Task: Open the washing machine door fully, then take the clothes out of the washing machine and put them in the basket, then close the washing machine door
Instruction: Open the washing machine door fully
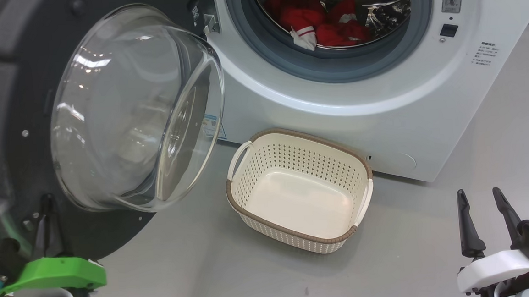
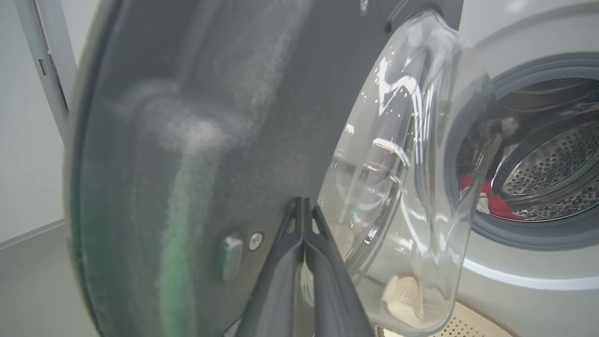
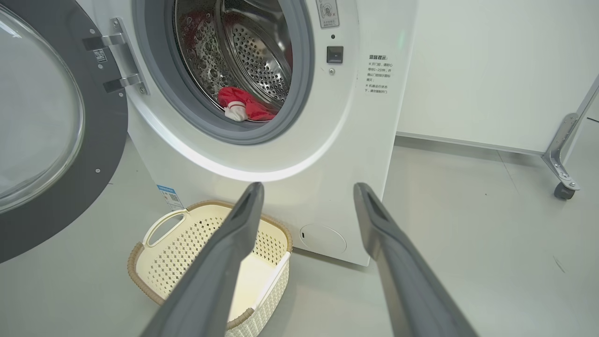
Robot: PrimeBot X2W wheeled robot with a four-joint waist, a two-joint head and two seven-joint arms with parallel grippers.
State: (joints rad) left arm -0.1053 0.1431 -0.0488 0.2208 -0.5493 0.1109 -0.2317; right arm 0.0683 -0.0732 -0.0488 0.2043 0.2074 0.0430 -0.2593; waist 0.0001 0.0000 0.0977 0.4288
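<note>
The washing machine door [image 1: 0, 114] stands swung wide to the left, its clear glass bowl bulging from a black rim. Red clothes [image 1: 326, 25] with a white patch lie in the steel drum of the white washing machine [image 1: 380, 95]. The cream perforated basket [image 1: 291, 132] with a brown rim sits on the floor just in front. The left gripper [image 2: 303, 202] has its jaws closed on nothing, tips at the door's inner face. The right gripper [image 1: 483, 204] hangs with jaws apart.

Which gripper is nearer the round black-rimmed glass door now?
Left. The left gripper, shut, is right at the round black-rimmed glass door; the right gripper is open, across the cream perforated basket from it.
</note>
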